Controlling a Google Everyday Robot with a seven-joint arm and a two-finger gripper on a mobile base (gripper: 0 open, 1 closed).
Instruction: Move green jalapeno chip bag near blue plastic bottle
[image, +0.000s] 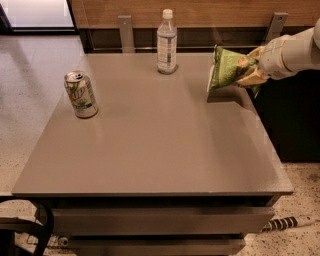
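Observation:
The green jalapeno chip bag hangs upright in the air over the table's right side, at the far end. My gripper comes in from the right and is shut on the bag's right edge, holding it clear of the tabletop. The blue plastic bottle, clear with a white cap and pale label, stands upright at the table's far edge, to the left of the bag and apart from it.
A green-and-white soda can stands upright on the left side of the grey table. A wooden wall with metal brackets runs behind the table. A dark cabinet stands to the right.

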